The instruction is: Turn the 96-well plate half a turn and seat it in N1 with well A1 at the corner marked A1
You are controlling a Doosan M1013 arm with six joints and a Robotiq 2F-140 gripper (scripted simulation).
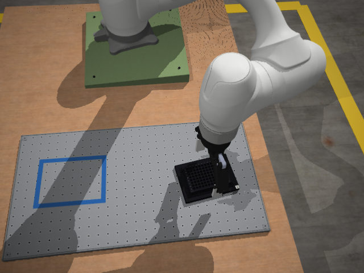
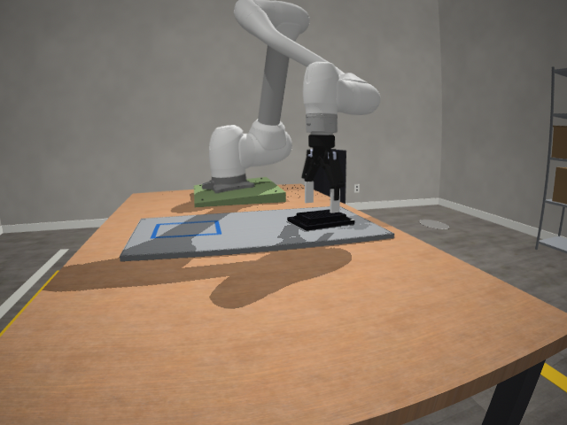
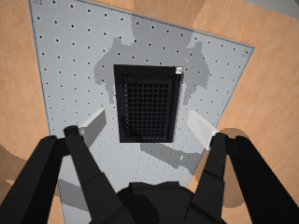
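Note:
The black 96-well plate sits in the black plate nest N1 on the right part of the grey deck. It also shows in the wrist view and in the exterior view. A small white A1 mark is at one nest corner, also seen in the top view. My gripper is open wide and empty, hanging straight above the plate with one finger pad on each long side. In the exterior view the gripper's fingertips are a little above the plate.
The blue taped outline B1 lies on the left part of the perforated deck. The arm's green base plate stands at the back of the wooden table. The table's right edge is close to the nest.

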